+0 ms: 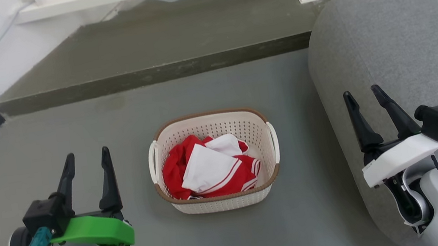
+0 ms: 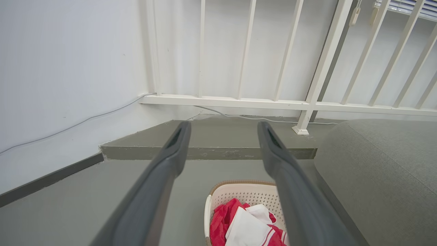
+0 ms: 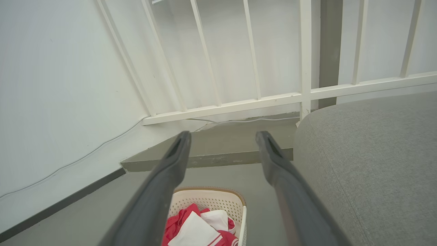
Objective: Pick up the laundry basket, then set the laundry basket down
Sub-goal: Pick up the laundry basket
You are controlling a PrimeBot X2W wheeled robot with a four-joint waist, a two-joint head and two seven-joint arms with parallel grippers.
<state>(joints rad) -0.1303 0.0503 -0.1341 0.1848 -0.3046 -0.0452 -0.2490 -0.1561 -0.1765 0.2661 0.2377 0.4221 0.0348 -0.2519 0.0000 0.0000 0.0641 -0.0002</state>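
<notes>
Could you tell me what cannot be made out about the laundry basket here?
- Head view: floor of the laundry basket, under red and white clothes.
- Left wrist view: its near half, cut by the bottom edge; right side behind the left gripper.
- Right wrist view: left side behind the right gripper.

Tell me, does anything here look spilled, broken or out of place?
Nothing stands out. The laundry basket stands upright on the floor, with the crumpled red and white clothes all inside it. The left gripper and right gripper are open on either side, touching nothing.
</notes>
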